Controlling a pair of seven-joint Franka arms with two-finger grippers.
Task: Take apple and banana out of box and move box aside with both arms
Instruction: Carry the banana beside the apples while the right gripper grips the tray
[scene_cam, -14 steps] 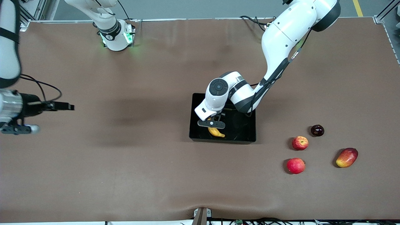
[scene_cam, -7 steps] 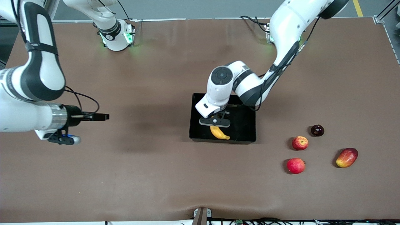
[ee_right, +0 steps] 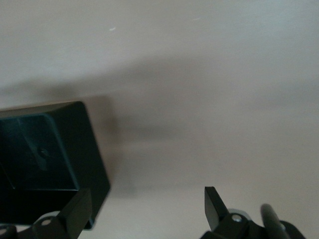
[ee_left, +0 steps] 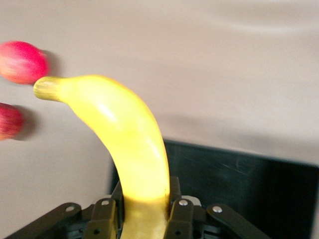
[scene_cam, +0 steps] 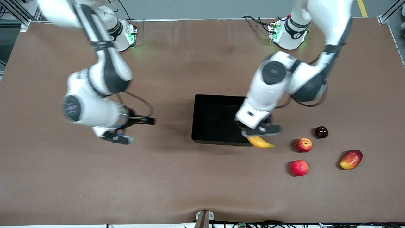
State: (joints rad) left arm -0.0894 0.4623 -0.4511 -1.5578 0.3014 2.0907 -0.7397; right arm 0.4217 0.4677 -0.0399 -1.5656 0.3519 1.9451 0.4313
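My left gripper (scene_cam: 261, 130) (ee_left: 144, 219) is shut on the yellow banana (scene_cam: 260, 142) (ee_left: 130, 142), which hangs in the air over the corner of the black box (scene_cam: 215, 122) (ee_left: 239, 181) toward the left arm's end. Nothing lies in the box. The streaked red apple (scene_cam: 303, 144) rests on the table close to the banana's tip. My right gripper (scene_cam: 118, 138) (ee_right: 147, 211) hovers over the brown table toward the right arm's end from the box (ee_right: 45, 154). It is open, with nothing between its fingers.
A pinkish-red apple (scene_cam: 299, 167) lies nearer the front camera than the streaked one. A red-orange mango (scene_cam: 351, 159) and a small dark fruit (scene_cam: 321, 132) lie toward the left arm's end. Two red apples (ee_left: 22, 62) show in the left wrist view.
The left gripper lifted the banana out of the box and carried it toward the left arm's end. The right arm swung in from the table's end toward the box.
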